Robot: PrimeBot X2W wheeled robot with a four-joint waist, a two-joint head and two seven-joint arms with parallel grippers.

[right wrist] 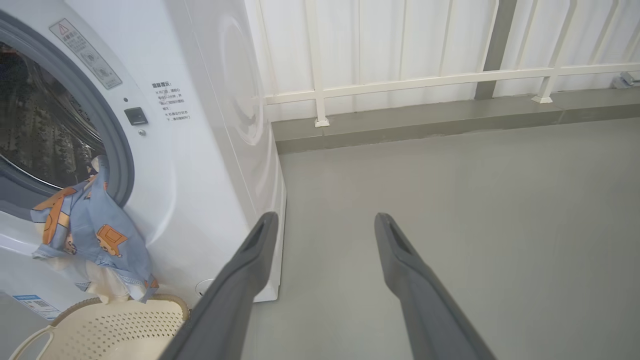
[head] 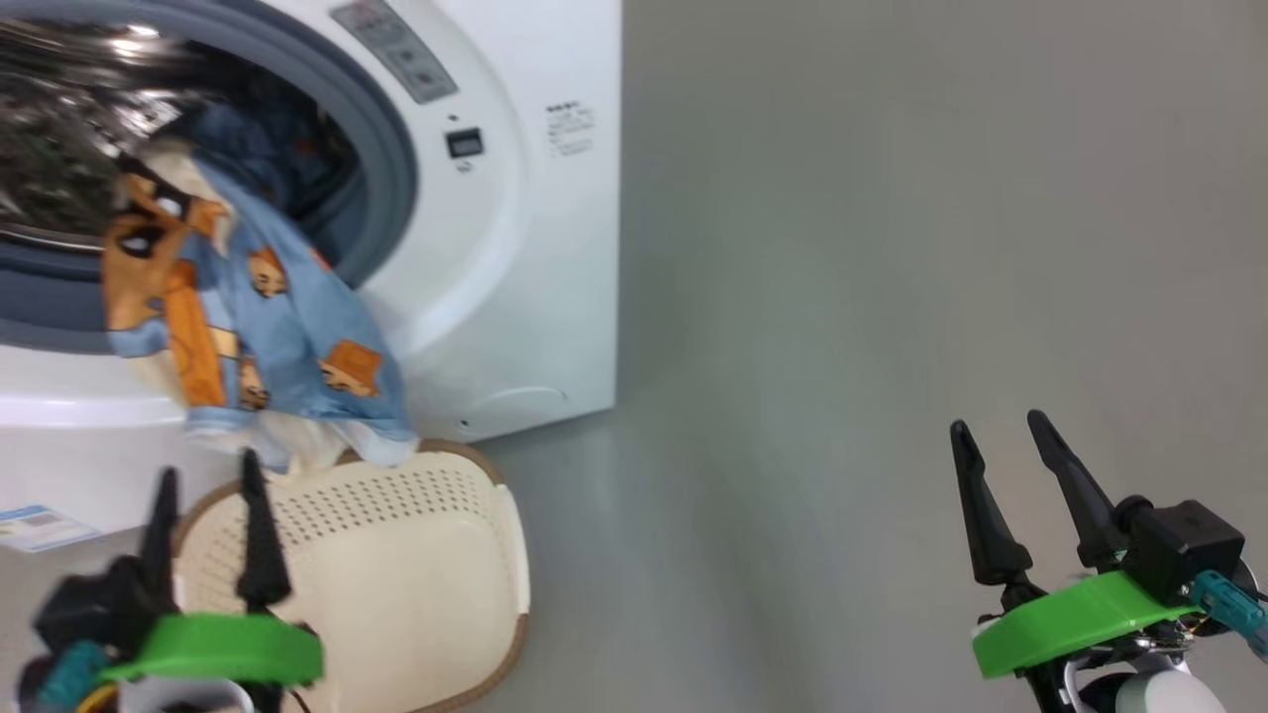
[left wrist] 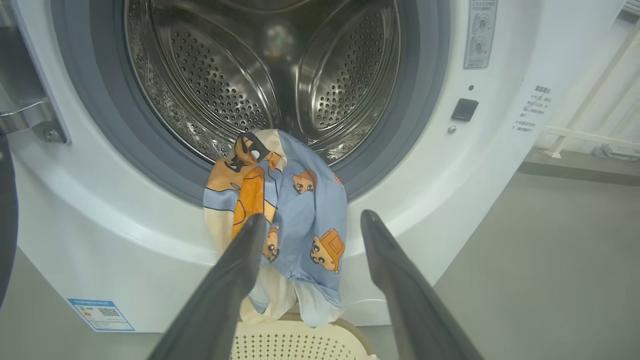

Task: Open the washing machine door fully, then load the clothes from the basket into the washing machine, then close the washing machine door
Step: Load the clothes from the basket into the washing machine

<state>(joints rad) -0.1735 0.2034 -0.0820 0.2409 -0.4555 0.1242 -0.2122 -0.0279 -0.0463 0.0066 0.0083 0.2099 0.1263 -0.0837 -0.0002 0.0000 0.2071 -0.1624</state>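
Washing machine (head: 515, 248) mouth uncovered; washing machine door (left wrist: 6, 220) swung aside, dark rim at left of left wrist view. Clothes (head: 258, 317) draped over gasket (head: 381, 149): top part in drum (left wrist: 225, 75), rest hanging down white front, hem reaching basket (head: 396, 555) rim. Basket on floor (head: 842, 347), against machine front. Left claw (head: 208, 465) released, empty, over basket, pointing at clothes. Right claw (head: 998, 422) released, empty, over bare floor, well apart from machine.

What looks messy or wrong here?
The clothes hang half out of the washing machine. One end lies in the drum, and the rest drapes over the grey gasket and down the white front, above the basket. That looks odd because laundry should sit wholly inside.
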